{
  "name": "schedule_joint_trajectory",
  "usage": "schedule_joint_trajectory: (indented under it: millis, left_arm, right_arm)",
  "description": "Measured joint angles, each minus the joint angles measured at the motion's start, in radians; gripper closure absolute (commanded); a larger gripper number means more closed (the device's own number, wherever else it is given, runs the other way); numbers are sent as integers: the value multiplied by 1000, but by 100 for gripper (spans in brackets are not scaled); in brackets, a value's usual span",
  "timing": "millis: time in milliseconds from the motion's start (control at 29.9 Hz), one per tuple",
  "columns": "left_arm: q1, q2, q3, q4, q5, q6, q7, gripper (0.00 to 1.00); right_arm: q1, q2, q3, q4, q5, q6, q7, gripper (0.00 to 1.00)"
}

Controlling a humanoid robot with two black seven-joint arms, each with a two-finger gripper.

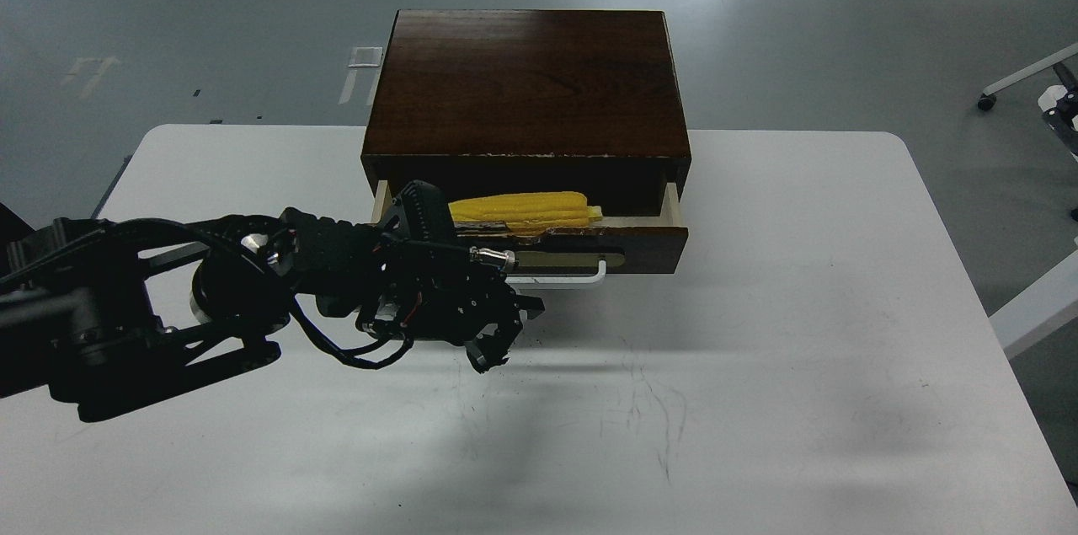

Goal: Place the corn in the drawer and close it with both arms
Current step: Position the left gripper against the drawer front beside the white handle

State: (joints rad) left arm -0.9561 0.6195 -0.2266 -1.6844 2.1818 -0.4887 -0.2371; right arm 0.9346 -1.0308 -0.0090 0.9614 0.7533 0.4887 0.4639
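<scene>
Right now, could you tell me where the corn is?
In the head view, the corn lies inside the open drawer, toward its left, just behind the left gripper.

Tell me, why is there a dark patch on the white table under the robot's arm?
In the head view, that patch is the shadow of the left arm on the table, soft-edged from overhead light; the cabinet top shows a faint sheen, and the corn in the open drawer stays bright and sharp.

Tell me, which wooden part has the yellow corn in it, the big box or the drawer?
The drawer, the pulled-out part with the white handle. The corn lies inside it; the cabinet above only has a bare top.
</scene>
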Motion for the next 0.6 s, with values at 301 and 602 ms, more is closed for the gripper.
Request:
schedule_joint_trajectory:
  millis: [301, 602]
  left_arm:
    - [-43, -3, 1, 20, 0, 0, 0, 100]
    - [-44, 3, 3, 27, 0, 0, 0, 100]
  right_arm:
    - [-9, -1, 3, 0, -20, 0, 1, 0]
    - [-10, 1, 5, 3, -20, 0, 2, 0]
